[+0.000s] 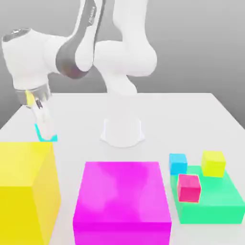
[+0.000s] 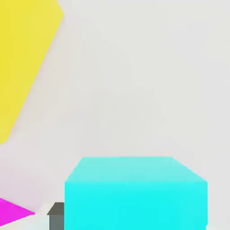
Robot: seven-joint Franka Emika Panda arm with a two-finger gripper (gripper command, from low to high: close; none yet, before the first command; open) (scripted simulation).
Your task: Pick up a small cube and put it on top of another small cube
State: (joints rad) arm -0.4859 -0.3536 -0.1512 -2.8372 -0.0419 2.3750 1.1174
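Observation:
A small cyan cube [image 1: 49, 138] sits low at the exterior view's left, just behind the big yellow cube [image 1: 24, 186]. My gripper [image 1: 45, 130] reaches down onto it, shut on it, its white fingers [image 1: 43, 119] over the cube's upper part. In the hand view this cyan cube [image 2: 134, 193] shows close up, with a dark fingertip [image 2: 56, 215] at its side. Whether it rests on the table or hangs just above it I cannot tell. A second small cyan cube [image 1: 178, 163] stands at the right, on the green block [image 1: 210, 206].
A big magenta cube [image 1: 122, 201] stands at the front middle. On the green block also rest a small pink-red cube [image 1: 188, 187] and a small yellow cube [image 1: 213, 163]. The arm's white base [image 1: 122, 131] stands mid-table. The white table [image 1: 191, 119] spreads behind it.

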